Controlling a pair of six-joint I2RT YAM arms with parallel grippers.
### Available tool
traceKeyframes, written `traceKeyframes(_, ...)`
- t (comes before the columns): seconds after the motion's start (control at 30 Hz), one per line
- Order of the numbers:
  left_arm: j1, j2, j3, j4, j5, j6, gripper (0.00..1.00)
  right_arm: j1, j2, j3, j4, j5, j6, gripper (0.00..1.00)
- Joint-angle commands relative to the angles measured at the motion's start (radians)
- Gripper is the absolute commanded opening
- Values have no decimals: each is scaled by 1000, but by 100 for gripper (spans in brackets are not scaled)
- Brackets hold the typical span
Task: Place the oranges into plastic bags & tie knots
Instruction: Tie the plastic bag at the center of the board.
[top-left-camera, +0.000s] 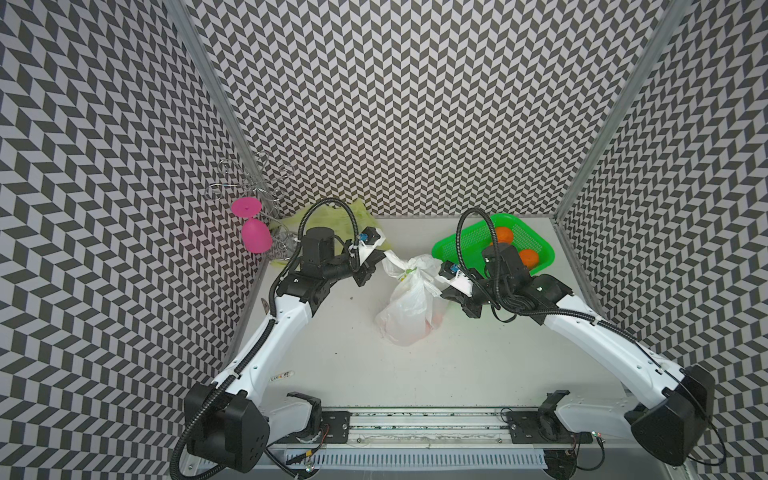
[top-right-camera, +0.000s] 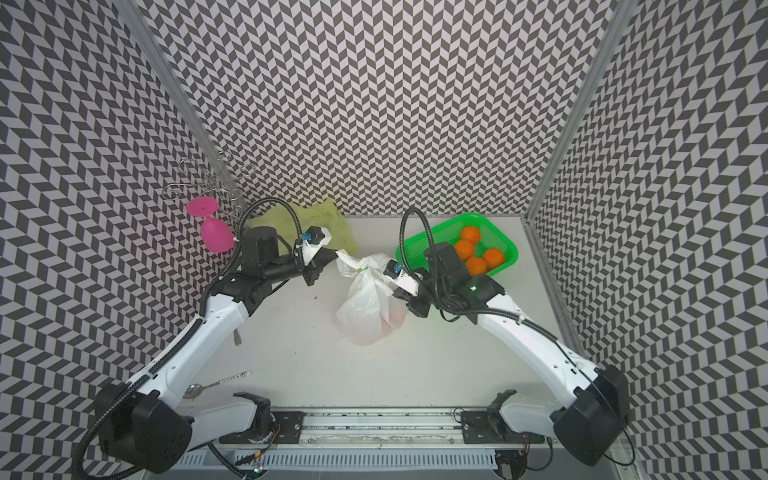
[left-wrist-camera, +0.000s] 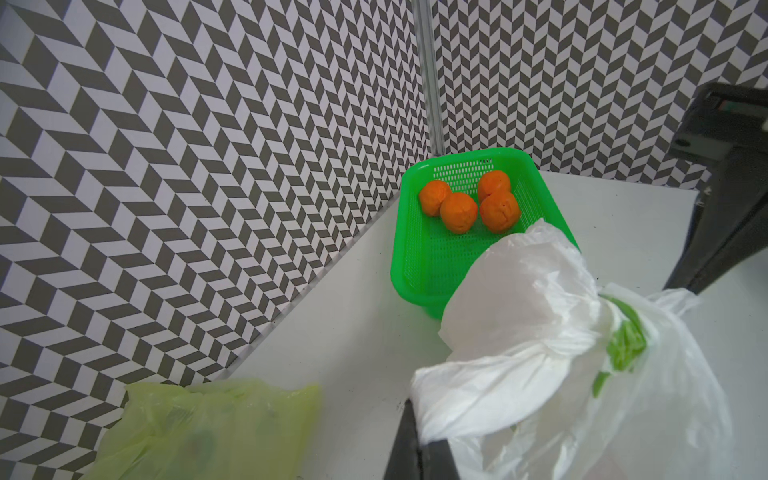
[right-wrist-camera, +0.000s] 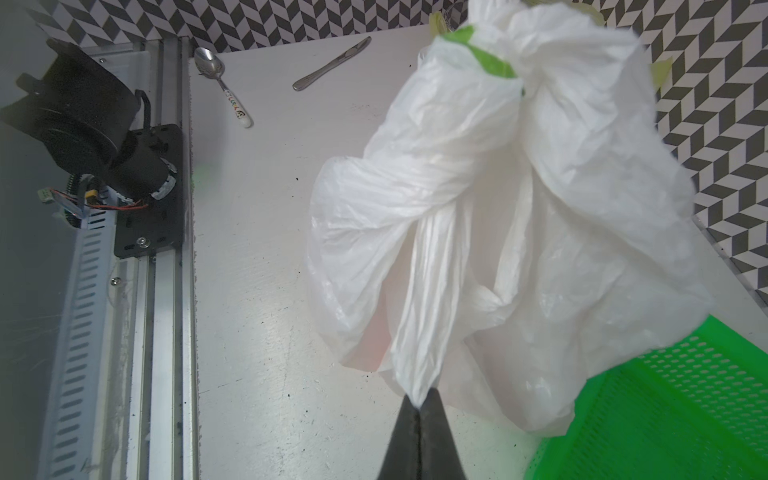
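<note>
The table (top-left-camera: 415, 374) lies below both pincers. On it the white bag (top-left-camera: 409, 309) stretches from its full end, nearer the robot than either pincer, up to a bunched neck in the gap between the two. The yellow-green bag (top-right-camera: 316, 220) lies flat just behind the left pincer (top-left-camera: 384, 254), against the back wall and apart from the white bag. The basket (top-right-camera: 419, 245) stands just behind the right pincer (top-left-camera: 437, 291), in the far corner on that side. A wire rack (top-left-camera: 249, 183) with a pink glass (top-left-camera: 255, 235) hung upside down stands beyond the left pincer, out to its side. The left pincer has its jaws pressed together on a white strip coming off the neck; in the left wrist view the plastic runs straight into the black finger (left-wrist-camera: 411, 457). The right pincer is likewise closed tight, nipping a twisted strip of the same bag, and in the right wrist view its fingertips (right-wrist-camera: 405, 432) meet on the strip's end. Four oranges (left-wrist-camera: 459, 212) sit together in the basket; more orange shows faintly through the white bag below the right pincer, how many I cannot tell. The knot (top-left-camera: 405, 270), crossed by a green print, sits midway between the pincers. A knife (right-wrist-camera: 332, 64) and a spoon (right-wrist-camera: 224, 87) lie beside the left arm, well back from its pincer.
</note>
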Motion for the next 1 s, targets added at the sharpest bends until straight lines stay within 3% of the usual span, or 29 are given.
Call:
traceKeyframes(0.0, 18, -32, 36, -32, -57, 54, 0, -3, 8, 12, -12, 68, -3, 0)
traceKeyframes(0.2, 56, 3, -35, 112, -317, 29, 0, -46, -19, -198, 53, 175, -80, 0)
traceKeyframes(0.27, 68, 12, -42, 115, -307, 22, 0, -47, -23, -235, 67, 177, -105, 0)
traceKeyframes(0.4, 56, -9, -51, 80, -186, 17, 0, -33, -11, -195, 53, 38, -112, 0)
traceKeyframes(0.5, 45, -22, -69, 69, -145, 19, 0, -30, 0, -168, 74, 35, -102, 0)
traceKeyframes(0.57, 40, -29, -80, 67, -132, 16, 0, -30, 7, -153, 81, 45, -102, 7)
traceKeyframes(0.73, 33, -37, -90, 60, -103, 14, 0, -29, 15, -143, 128, -26, -85, 33)
traceKeyframes(0.97, 30, -36, -87, 59, -91, 13, 0, -21, 44, -120, 167, -58, -66, 50)
